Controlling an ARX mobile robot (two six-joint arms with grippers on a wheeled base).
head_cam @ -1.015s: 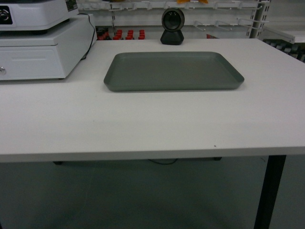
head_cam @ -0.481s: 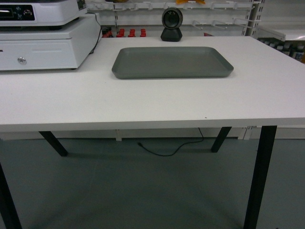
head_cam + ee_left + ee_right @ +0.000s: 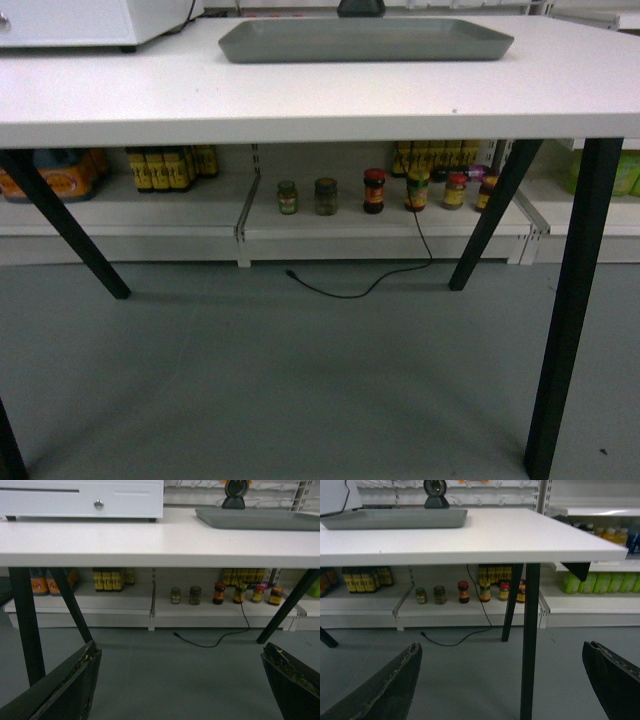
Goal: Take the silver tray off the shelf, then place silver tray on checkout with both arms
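Observation:
The silver tray [image 3: 365,40] lies flat on the white checkout [image 3: 300,100], near its far edge, with nothing holding it. The left wrist view shows the tray [image 3: 260,519] at the upper right, and the right wrist view shows the tray [image 3: 395,518] at the upper left. My left gripper [image 3: 180,646] is open and empty, at about tabletop height in front of the checkout. The right gripper [image 3: 502,646] is open and empty too, facing a black table leg [image 3: 529,640]. Neither gripper appears in the head view. I cannot tell which board is the task's shelf.
A white cash drawer [image 3: 80,500] sits on the checkout's left and a black scanner [image 3: 236,495] stands behind the tray. Slanted black legs [image 3: 575,300] flank the space under the table. A cable [image 3: 360,290] trails on the grey floor. Jars [image 3: 374,190] line low store shelving behind.
The head view has dropped: the checkout top and tray have slid to the top of the picture, and the floor and low shelving now show. The tray has stayed put.

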